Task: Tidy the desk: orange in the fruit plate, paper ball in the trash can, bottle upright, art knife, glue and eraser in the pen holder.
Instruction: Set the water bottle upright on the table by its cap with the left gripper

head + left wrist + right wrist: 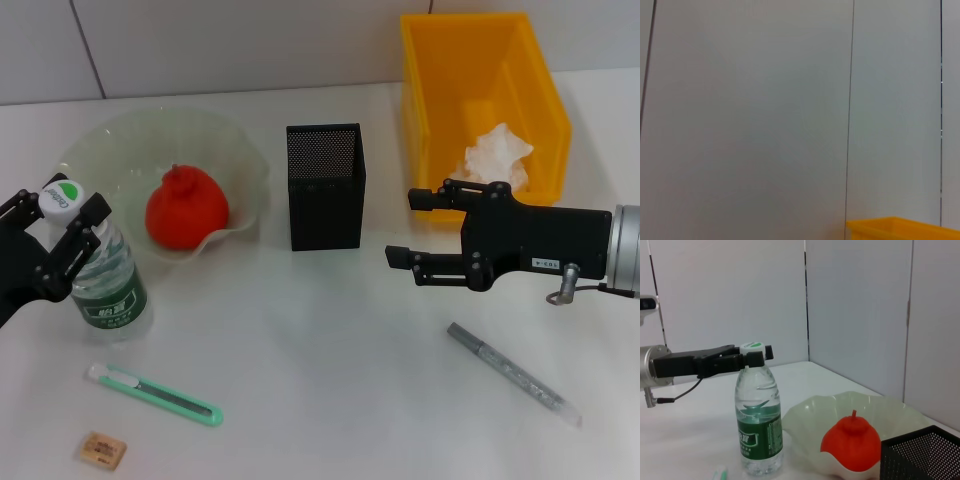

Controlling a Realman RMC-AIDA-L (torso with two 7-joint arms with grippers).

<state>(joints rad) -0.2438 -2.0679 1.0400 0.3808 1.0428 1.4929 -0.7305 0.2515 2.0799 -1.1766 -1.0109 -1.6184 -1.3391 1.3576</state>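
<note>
The clear bottle (108,285) with a green label stands upright at the table's left, and my left gripper (62,207) is shut on its neck just under the white cap. The right wrist view shows this bottle (759,430) and the left gripper (749,358) from the side. The orange (187,208) lies in the translucent fruit plate (243,150). A paper ball (498,155) sits inside the yellow trash can (480,60). The green art knife (155,393), tan eraser (103,449) and grey pen-shaped glue (512,373) lie on the table. My right gripper (402,227) hovers open, right of the black mesh pen holder (326,186).
The pen holder stands between the plate and the trash can. The left wrist view shows only wall panels and a corner of the trash can (900,229). The right wrist view shows the orange (852,442), the plate (900,410) and the pen holder (920,455).
</note>
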